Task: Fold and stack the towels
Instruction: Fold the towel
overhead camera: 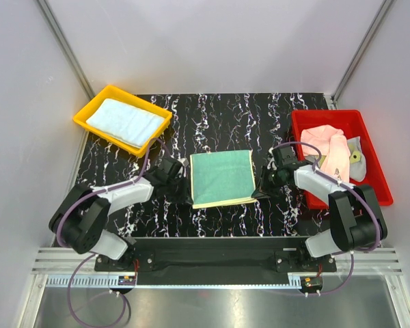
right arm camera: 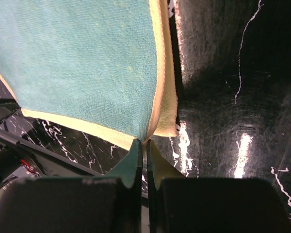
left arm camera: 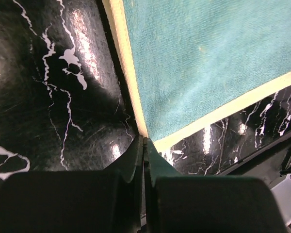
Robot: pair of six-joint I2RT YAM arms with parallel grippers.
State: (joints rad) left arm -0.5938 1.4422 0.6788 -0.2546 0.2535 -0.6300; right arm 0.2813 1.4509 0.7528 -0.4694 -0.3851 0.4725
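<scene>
Seen from above, a blue towel [overhead camera: 125, 121] lies folded in the yellow tray [overhead camera: 89, 109]; it is the only finished piece in sight. Pink towels [overhead camera: 330, 152] sit crumpled in the red tray [overhead camera: 372, 171], not yet folded. The green towel [overhead camera: 222, 176] lies flat in the middle of the table [overhead camera: 287, 116].

In the left wrist view, the left gripper [left arm camera: 144, 143] is closed and seems to pinch the green towel's near-left corner.

In the right wrist view, the right gripper [right arm camera: 145, 144] is closed on the near-right corner, where the cloth looks doubled.

I judge the task under halfway: this fold is in hand, and the pink towels and the stacking remain.
</scene>
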